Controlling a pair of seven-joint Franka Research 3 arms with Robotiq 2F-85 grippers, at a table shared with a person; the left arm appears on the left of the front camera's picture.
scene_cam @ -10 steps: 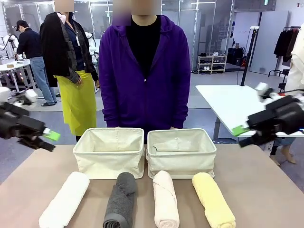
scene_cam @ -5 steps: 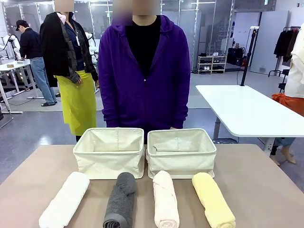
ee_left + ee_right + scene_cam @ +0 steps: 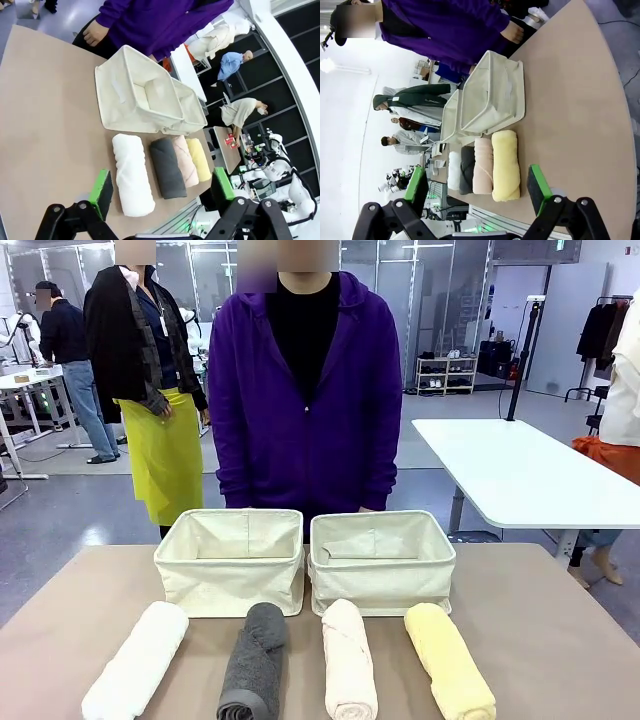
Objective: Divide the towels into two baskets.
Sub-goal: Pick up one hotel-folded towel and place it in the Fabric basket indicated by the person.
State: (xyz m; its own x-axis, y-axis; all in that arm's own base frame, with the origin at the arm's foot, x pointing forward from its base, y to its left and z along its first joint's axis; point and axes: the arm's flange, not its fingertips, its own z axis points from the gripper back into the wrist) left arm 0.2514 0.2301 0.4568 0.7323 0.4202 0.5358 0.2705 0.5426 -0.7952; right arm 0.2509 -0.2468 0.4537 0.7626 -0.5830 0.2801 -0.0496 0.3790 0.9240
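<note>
**At the near edge of the table: four towels in a row, none sorted yet**

Along the near edge of the table (image 3: 560, 640) lie four rolled towels side by side, ends pointing toward the baskets. From the robot's left they are the white towel (image 3: 135, 660), the grey towel (image 3: 255, 660), the pink towel (image 3: 348, 660) and the yellow towel (image 3: 448, 660). Just behind them, toward the far edge, the left basket (image 3: 228, 585) and the right basket (image 3: 380, 585) stand touching each other, both with nothing in them. A person (image 3: 305, 390) stands at the far edge.

The left claw (image 3: 161, 185) hangs high off the near left corner, spread wide and gripping nothing, with the white and grey rolls below and ahead of it. The right claw (image 3: 477, 186) hangs off the near right corner, also spread wide and bare, facing the yellow and pink rolls.

The step in hand looks like the first pick. It would go best if each arm took its own outer roll, white for the left and yellow for the right. Each claw should come down across the roll's middle, so the pads close on its round sides and not its ends. A grip near an end could let the roll sag or unwind. The rolls lie close together, so the inner finger must slip between neighbours without dragging one along. Lift clear of the soft rim before lowering into the nearer basket.
</note>
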